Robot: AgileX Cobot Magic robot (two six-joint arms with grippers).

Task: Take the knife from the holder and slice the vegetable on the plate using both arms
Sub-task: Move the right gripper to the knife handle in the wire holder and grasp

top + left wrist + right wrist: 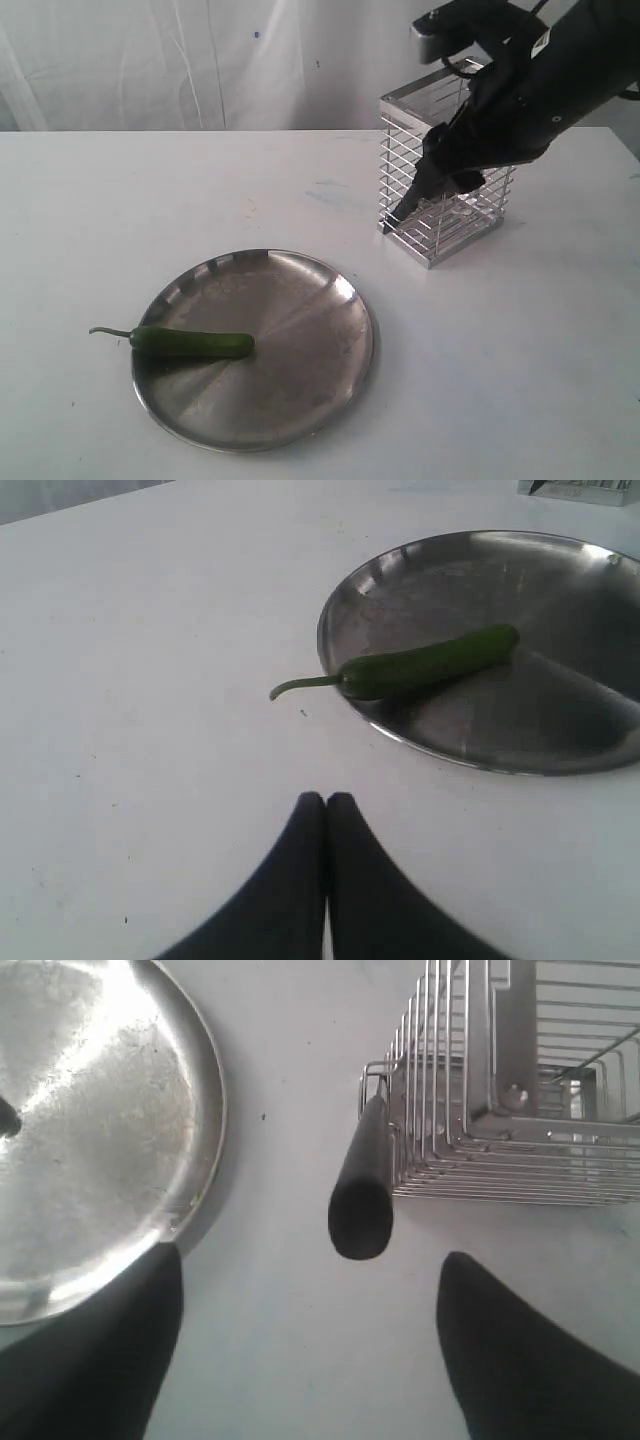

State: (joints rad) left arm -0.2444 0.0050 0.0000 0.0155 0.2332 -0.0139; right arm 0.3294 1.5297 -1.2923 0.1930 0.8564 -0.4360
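The green chili (pixel 190 343) (pixel 430 663) lies on the left part of the steel plate (pixel 290 330) (pixel 560 600), its stem hanging over the rim. The chrome wire holder (pixel 440 235) (pixel 520 1160) stands at the back right. The knife's black handle (pixel 408 205) (pixel 360 1200) slants up and out at the holder's near-left corner; its blade is hidden. My right gripper (pixel 450 165) (pixel 312 1258) hovers open just above the handle's end, one finger to each side and neither touching it. My left gripper (pixel 325 798) is shut and empty, low over the table short of the chili's stem.
The white table (pixel 500 380) runs on around the plate and holder. A white curtain (pixel 150 60) hangs behind it. The left arm is out of the exterior view.
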